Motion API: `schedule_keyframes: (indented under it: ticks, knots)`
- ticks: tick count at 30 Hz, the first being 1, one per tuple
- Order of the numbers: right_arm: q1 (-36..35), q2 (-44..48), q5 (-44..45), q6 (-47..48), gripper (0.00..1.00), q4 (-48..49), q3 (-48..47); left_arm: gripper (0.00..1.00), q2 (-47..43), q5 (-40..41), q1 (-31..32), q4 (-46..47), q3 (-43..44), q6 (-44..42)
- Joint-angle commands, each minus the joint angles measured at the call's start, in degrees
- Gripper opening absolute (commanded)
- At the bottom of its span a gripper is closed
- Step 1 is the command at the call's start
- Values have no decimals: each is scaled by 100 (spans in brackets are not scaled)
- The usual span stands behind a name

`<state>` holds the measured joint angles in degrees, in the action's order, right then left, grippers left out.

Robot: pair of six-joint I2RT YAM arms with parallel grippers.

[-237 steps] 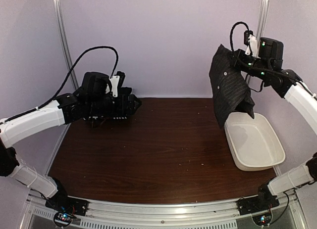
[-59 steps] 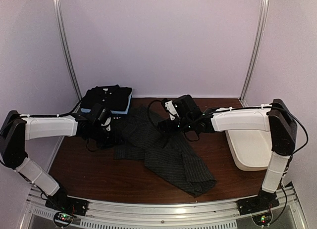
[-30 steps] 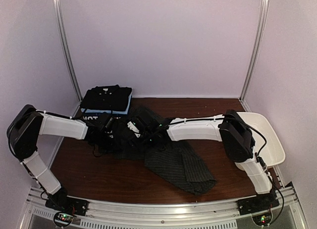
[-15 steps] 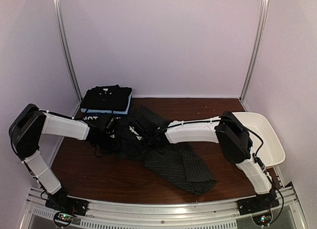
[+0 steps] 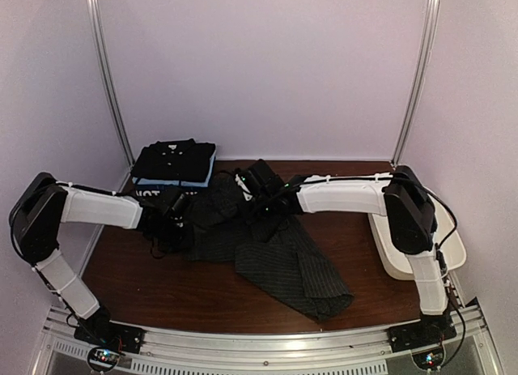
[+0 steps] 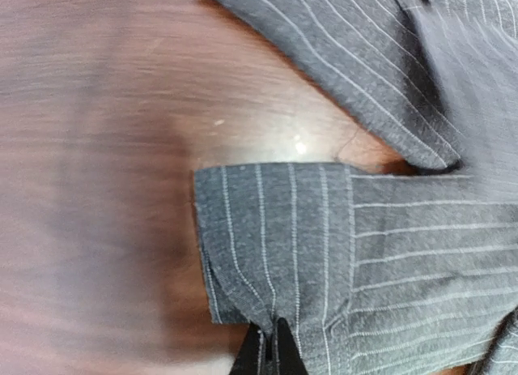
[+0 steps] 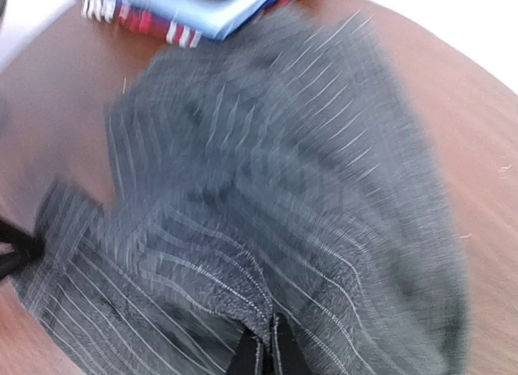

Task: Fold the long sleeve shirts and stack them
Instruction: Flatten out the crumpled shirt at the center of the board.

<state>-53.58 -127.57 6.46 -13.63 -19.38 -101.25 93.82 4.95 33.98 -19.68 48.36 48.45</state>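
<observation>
A charcoal pinstriped long sleeve shirt lies crumpled across the middle of the table. My left gripper sits at its left edge; in the left wrist view its fingers are shut on the hem of a flat cuff. My right gripper is at the shirt's far side. There, in the right wrist view, the gripper is shut on a raised fold of the striped shirt. A stack of folded shirts, black on top over light blue, rests at the back left corner.
A white plastic tub stands at the right edge, partly hidden behind my right arm. The folded stack lies just beyond the pinstriped cloth in the right wrist view. Bare brown table shows in front of the shirt.
Both grippers have shut on the pinstriped shirt. The right one has drawn back toward the far right, pulling cloth up with it. The left arm has barely moved.
</observation>
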Motion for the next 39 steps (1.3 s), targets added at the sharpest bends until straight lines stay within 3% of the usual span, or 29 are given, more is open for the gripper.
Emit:
schedule_keyframes:
  ticks: [1, 11, 20, 28, 39]
  knots:
    - [338, 808, 8, -214, 2, 459, 308, 0, -462, 393, -6, -494, 82, 69]
    - [1478, 1772, 228, -56, 0, 593, 1042, 0, -1358, 813, -629, -1375, 425, -300]
    - [2629, 2338, 273, 213, 0, 531, 1052, 0, -1950, 891, -1527, -2026, 1360, -929]
    - [3523, 2398, 373, 376, 0, 370, 625, 0, -1869, 797, -2291, -2519, 2472, -1460]
    - [4679, 2576, 498, 290, 0, -19, 222, 0, -1220, 1003, -2637, -3097, 4330, -1978]
